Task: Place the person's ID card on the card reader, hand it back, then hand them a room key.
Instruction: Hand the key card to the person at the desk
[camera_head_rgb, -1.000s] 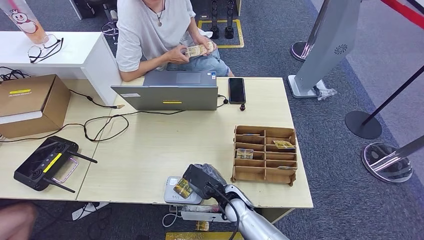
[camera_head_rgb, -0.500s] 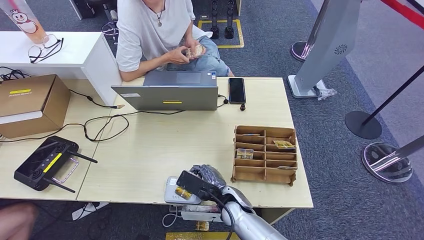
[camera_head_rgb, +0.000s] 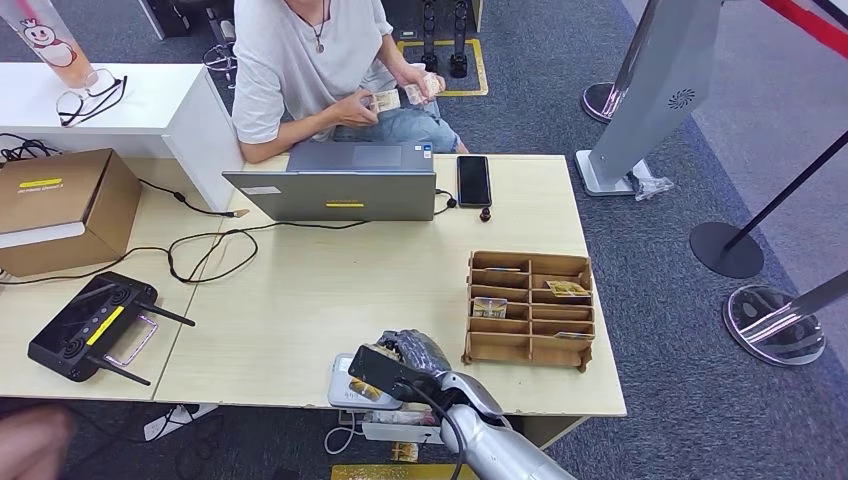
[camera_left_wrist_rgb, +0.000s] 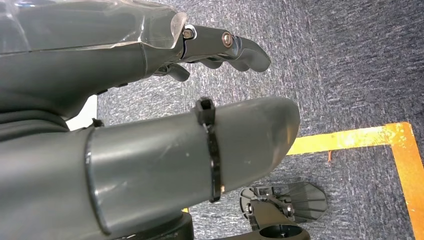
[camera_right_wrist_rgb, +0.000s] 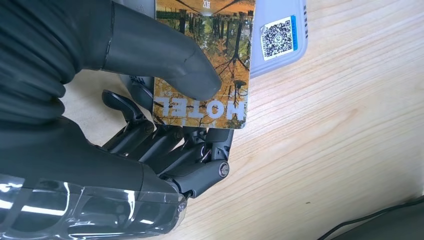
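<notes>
the robot's right hand (camera_head_rgb: 405, 358) hangs low over the near edge of the pale wooden table (camera_head_rgb: 330, 290), its thick grey thumb (camera_right_wrist_rgb: 165, 62) pinning an orange autumn-forest card printed "hotel" (camera_right_wrist_rgb: 202, 65) against the dark fingers (camera_right_wrist_rgb: 195, 165) beneath. the card lies partly over the flat grey card reader with a qr sticker (camera_right_wrist_rgb: 277, 37); whether it touches i can't tell. the left hand (camera_left_wrist_rgb: 200, 75) hangs above grey carpet (camera_left_wrist_rgb: 350, 65), holding nothing, fingers loosely curled. a slotted brown wooden card rack (camera_head_rgb: 530, 308) sits just beside the right hand.

Bright even indoor light, soft shadows, sharp focus, wrist close-ups slightly soft.
</notes>
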